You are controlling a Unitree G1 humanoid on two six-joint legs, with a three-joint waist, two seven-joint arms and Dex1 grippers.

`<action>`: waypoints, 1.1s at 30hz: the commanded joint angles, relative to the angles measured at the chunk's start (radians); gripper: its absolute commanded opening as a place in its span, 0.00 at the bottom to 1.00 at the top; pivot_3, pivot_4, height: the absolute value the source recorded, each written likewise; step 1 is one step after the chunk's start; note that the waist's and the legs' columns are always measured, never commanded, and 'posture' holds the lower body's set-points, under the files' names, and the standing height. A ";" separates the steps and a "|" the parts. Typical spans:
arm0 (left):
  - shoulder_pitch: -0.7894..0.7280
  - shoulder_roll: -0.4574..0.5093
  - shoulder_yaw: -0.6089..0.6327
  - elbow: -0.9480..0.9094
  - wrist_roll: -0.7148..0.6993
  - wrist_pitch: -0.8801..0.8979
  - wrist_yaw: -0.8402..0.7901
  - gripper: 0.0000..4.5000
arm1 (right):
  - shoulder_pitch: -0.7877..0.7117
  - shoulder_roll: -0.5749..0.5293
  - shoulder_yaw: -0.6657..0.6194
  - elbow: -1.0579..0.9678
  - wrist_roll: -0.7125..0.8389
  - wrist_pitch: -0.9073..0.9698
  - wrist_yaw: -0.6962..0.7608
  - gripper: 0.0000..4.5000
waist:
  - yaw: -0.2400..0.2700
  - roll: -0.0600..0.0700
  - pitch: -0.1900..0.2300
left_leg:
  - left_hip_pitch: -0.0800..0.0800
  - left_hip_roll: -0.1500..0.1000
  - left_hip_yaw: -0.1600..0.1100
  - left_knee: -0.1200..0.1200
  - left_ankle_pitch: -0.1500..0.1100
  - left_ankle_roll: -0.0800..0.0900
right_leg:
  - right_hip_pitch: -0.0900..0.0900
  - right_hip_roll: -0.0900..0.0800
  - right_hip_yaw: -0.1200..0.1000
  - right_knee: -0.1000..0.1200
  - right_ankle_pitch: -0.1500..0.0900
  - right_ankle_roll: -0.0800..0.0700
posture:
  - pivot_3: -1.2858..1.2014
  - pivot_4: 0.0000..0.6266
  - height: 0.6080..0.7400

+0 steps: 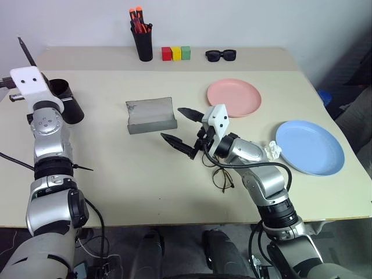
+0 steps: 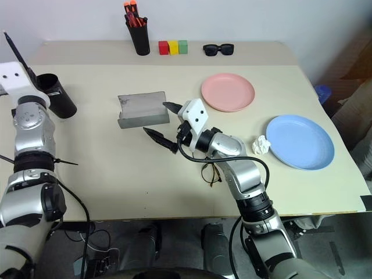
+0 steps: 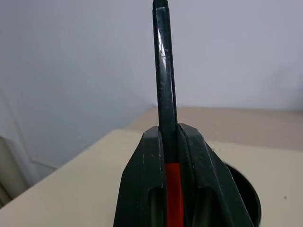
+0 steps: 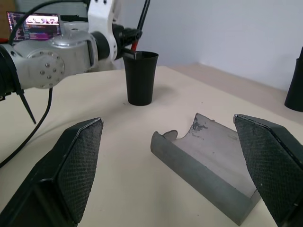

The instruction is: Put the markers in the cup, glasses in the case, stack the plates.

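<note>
Holding the black marker (image 3: 165,94) pinched in my left claw (image 1: 24,65), I have its long axis standing nearly upright, red end down between the fingers, at the upper left of the head view. The cup (image 1: 63,100) sits just below and beside it, rim open, so the coming move looks like a short drop straight down. My right claw (image 1: 186,129) hangs spread wide and empty mid-frame, the case (image 1: 151,115) just left of it, the glasses (image 1: 222,177) below.
</note>
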 commanded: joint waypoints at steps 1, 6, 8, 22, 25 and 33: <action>-0.010 0.001 -0.004 -0.021 -0.010 -0.031 0.000 0.01 | -0.012 0.010 -0.009 -0.033 0.003 -0.026 -0.005 1.00 | 0.000 0.000 0.000 | 0.000 0.000 0.000 0.000 0.000 0.000 | 0.000 0.000 0.000 0.000 0.000 0.000 | 0.52 0.24 1.00; 0.009 -0.009 0.004 -0.036 -0.028 -0.017 0.005 0.26 | -0.009 0.007 -0.007 -0.035 0.006 -0.027 -0.001 1.00 | 0.000 0.000 0.000 | 0.000 0.000 0.000 0.000 0.000 0.000 | 0.000 0.000 0.000 0.000 0.000 0.000 | 0.52 0.24 1.00; 0.013 -0.010 0.002 -0.040 -0.028 -0.016 0.012 0.47 | -0.009 0.006 -0.007 -0.035 0.007 -0.027 0.000 1.00 | 0.000 0.000 0.000 | 0.000 0.000 0.000 0.000 0.000 0.000 | 0.000 0.000 0.000 0.000 0.000 0.000 | 0.52 0.24 1.00; -0.012 -0.031 -0.014 -0.237 -0.127 0.028 -0.118 0.81 | -0.013 -0.013 -0.024 -0.047 0.012 -0.013 0.000 1.00 | 0.002 0.000 0.000 | 0.000 0.000 0.000 0.000 0.000 0.000 | 0.000 0.000 0.000 0.000 0.000 0.000 | 0.52 0.24 1.00; 0.007 -0.024 -0.093 -0.374 -0.209 0.216 -0.339 0.92 | -0.015 -0.049 -0.042 -0.055 0.020 0.000 0.016 1.00 | 0.005 0.000 0.000 | 0.000 0.000 0.000 0.000 0.000 -0.001 | 0.000 0.000 0.000 0.000 0.000 0.000 | 0.52 0.24 1.00; 0.119 0.076 -0.404 -0.599 -0.198 0.632 -0.758 0.99 | 0.036 -0.363 -0.087 -0.146 0.108 0.180 0.231 1.00 | -0.007 0.001 0.001 | 0.001 0.000 0.000 0.000 0.000 0.000 | 0.001 0.000 0.001 0.000 -0.001 0.000 | 0.52 0.24 1.00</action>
